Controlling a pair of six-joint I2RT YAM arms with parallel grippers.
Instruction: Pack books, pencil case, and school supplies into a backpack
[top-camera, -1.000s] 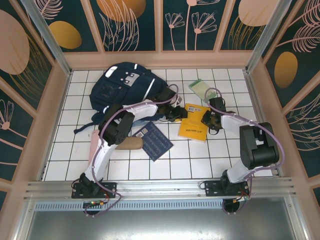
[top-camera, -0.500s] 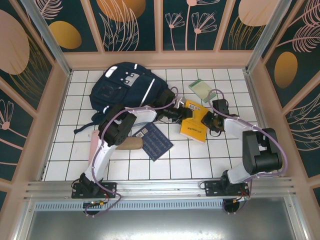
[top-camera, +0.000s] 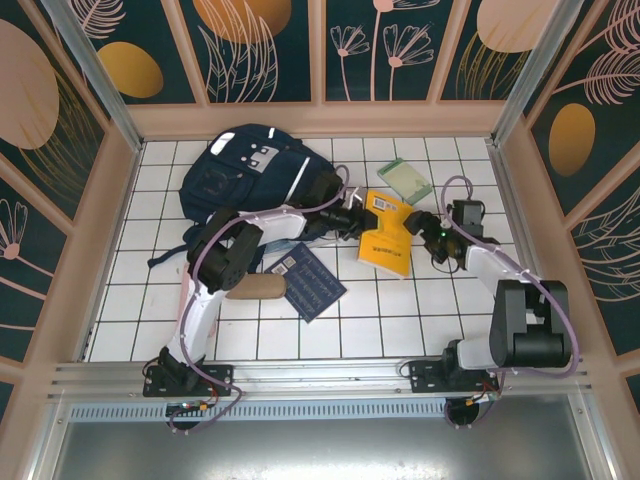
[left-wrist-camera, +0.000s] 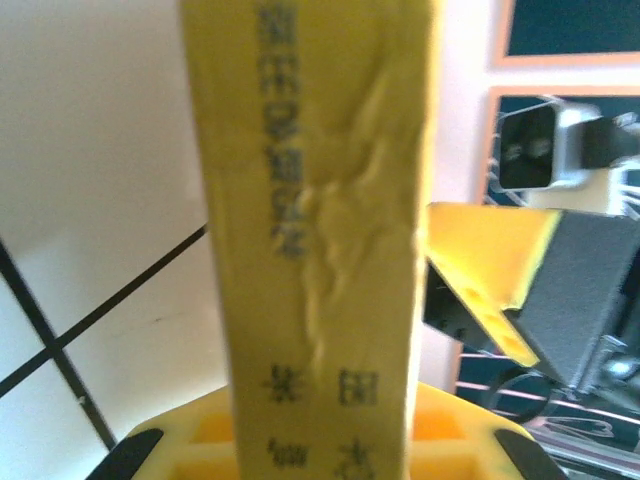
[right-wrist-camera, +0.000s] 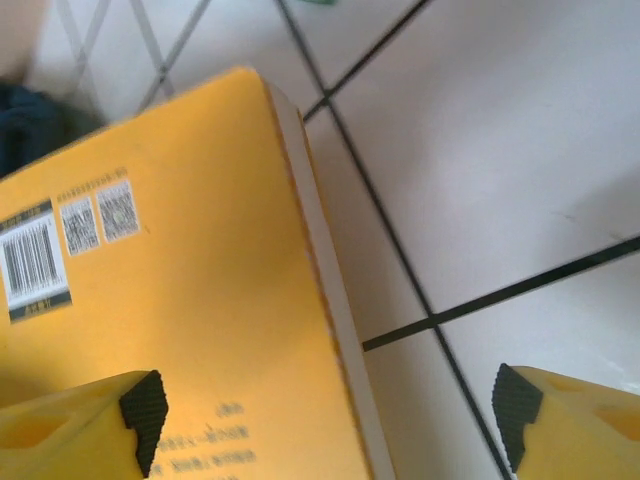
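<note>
A yellow book (top-camera: 385, 235) lies tilted on the white tiles, right of the navy backpack (top-camera: 250, 175). My left gripper (top-camera: 355, 218) is shut on the book's left edge. In the left wrist view the book's spine (left-wrist-camera: 320, 200) stands upright between the jaws of my left gripper (left-wrist-camera: 320, 450). My right gripper (top-camera: 430, 228) is open beside the book's right edge. In the right wrist view the book's cover (right-wrist-camera: 180, 300) and its white page edge lie between the wide-apart fingers of my right gripper (right-wrist-camera: 330, 420). Neither pad touches the book.
A navy book (top-camera: 310, 282) and a tan pouch (top-camera: 255, 288) lie on the tiles below the left arm. A small green book (top-camera: 405, 178) sits at the back right. Tall dark teal walls with pink frames (top-camera: 320, 120) ring the tiled floor.
My right gripper has opened, let go of the yellow book and drawn back to the right. My left gripper has closed on the book's left edge, and the book has shifted slightly towards the backpack.
</note>
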